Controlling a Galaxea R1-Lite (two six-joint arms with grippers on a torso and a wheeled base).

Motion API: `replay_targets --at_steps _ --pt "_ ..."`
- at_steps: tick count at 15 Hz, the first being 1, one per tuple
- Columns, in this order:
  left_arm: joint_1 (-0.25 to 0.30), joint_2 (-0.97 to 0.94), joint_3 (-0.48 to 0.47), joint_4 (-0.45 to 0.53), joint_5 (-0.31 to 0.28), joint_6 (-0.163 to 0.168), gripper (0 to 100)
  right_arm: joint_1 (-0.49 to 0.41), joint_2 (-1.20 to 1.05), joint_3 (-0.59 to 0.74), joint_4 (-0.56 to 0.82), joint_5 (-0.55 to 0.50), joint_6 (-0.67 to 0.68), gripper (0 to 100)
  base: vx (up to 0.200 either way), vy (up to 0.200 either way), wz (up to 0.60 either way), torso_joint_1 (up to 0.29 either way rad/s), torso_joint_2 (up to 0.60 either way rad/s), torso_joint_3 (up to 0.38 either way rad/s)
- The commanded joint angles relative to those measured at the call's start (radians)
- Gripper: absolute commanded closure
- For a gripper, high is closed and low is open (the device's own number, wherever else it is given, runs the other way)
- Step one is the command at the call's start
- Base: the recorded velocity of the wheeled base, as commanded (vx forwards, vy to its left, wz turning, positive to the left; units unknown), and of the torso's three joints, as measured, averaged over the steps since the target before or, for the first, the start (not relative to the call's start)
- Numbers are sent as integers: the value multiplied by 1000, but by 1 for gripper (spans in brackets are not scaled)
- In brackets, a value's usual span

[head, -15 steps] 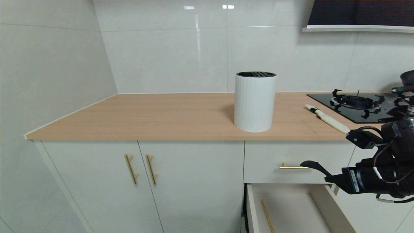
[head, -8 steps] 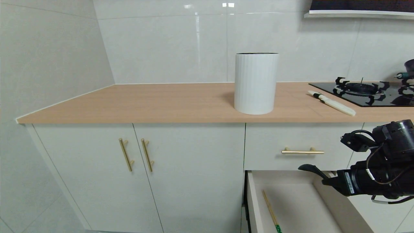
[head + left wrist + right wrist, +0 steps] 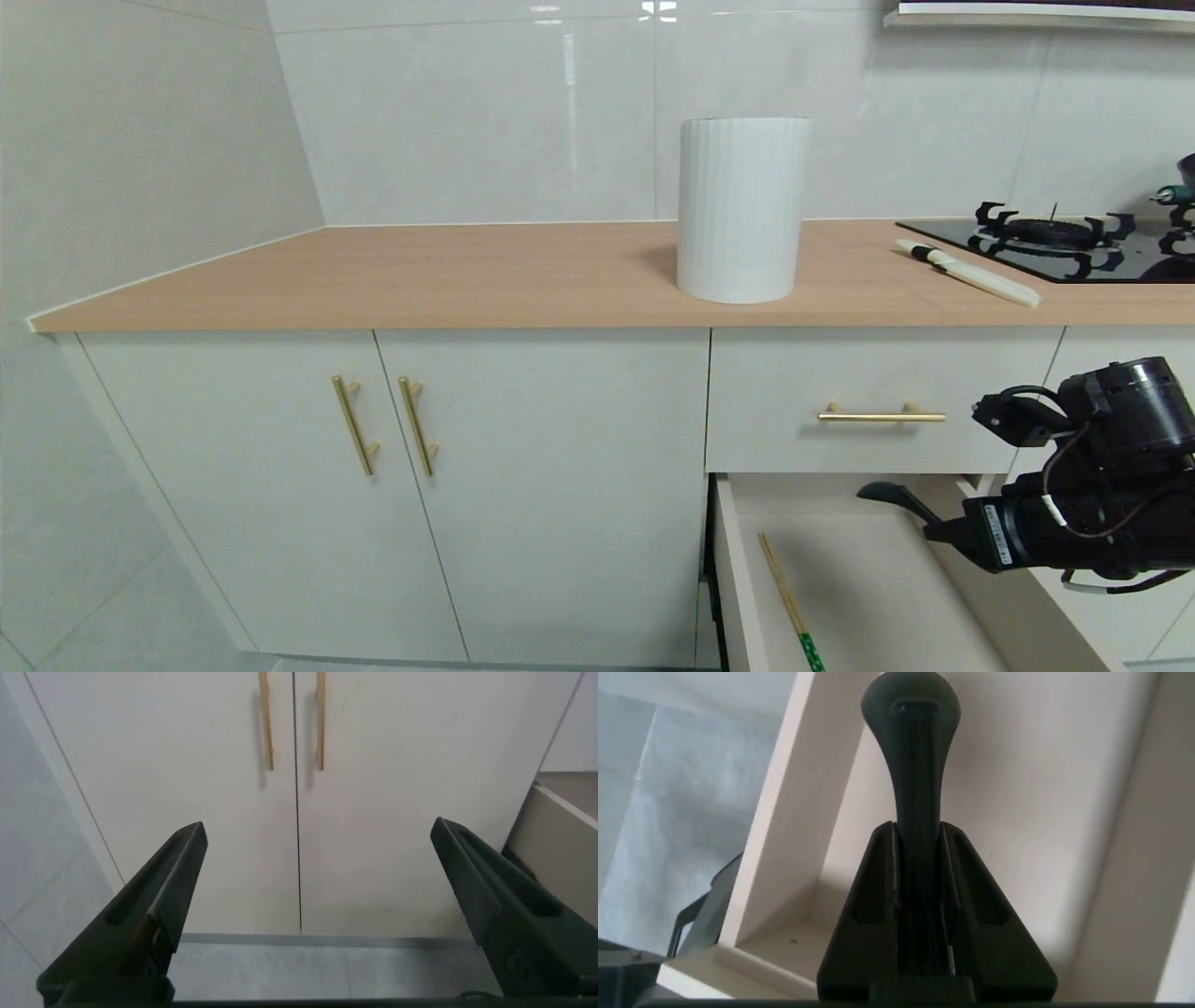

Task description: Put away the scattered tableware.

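Lying in drawer (image 3: 733, 560), chopstick (image 3: 788, 597) sits apart from right fingers (image 3: 887, 492)

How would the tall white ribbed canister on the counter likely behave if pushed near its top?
The canister stands taller than wide, so a high push might tip it. Its flat base on the smooth countertop suggests a low push would slide it. Toppled, its round wall would probably roll.
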Motion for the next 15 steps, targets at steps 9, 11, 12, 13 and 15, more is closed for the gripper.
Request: replay_targets --at_steps 9,11,12,13,15 --pt "0 0 0 0 0 0 0 4 444 -28 -170 -81 35 100 0 0 0 -20 32 24" --pt "0 0 0 0 0 0 0 4 484 -48 -170 -95 60 100 0 0 0 0 0 0" --pt "0 0 0 0 0 0 0 4 527 -64 -170 -122 69 100 0 0 0 0 0 0" --pt "0 0 0 0 2 0 0 4 550 -67 -171 -136 71 100 0 0 0 0 0 0" --pt "0 0 0 0 2 0 0 5 616 -88 -174 -195 72 100 0 0 0 0 0 0"
